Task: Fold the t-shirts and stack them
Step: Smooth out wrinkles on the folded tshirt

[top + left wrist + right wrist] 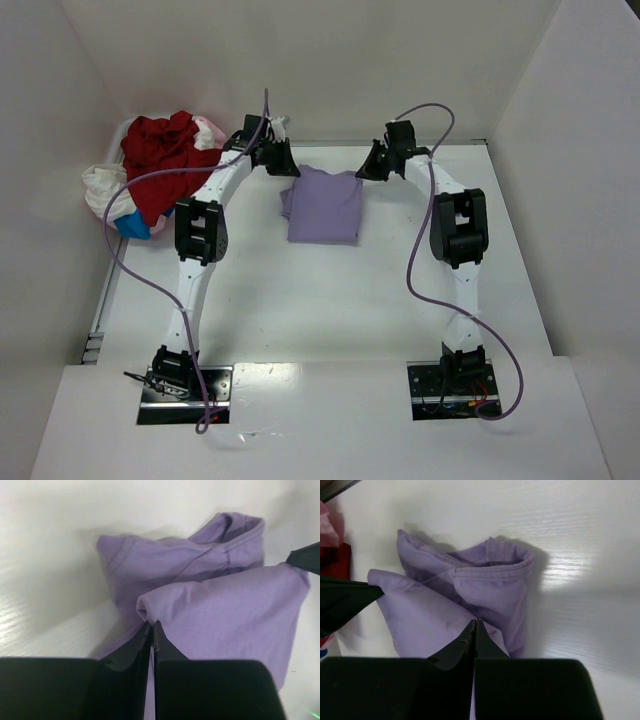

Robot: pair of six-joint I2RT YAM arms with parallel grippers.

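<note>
While pinched at both far corners, lavender t-shirt (323, 205) lies folded toward 12 o'clock | left gripper (280, 160) clamped on its 11 o'clock corner | right gripper (368, 168) clamped on its 1 o'clock corner | risk: shallow pinch slips, or uneven pull undoes fold

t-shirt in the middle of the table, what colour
The t-shirt is plain lavender-purple, clearest in the left wrist view.

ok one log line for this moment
left gripper: shut on lavender t-shirt | right gripper: shut on lavender t-shirt | other shirts: heaped far left
</note>
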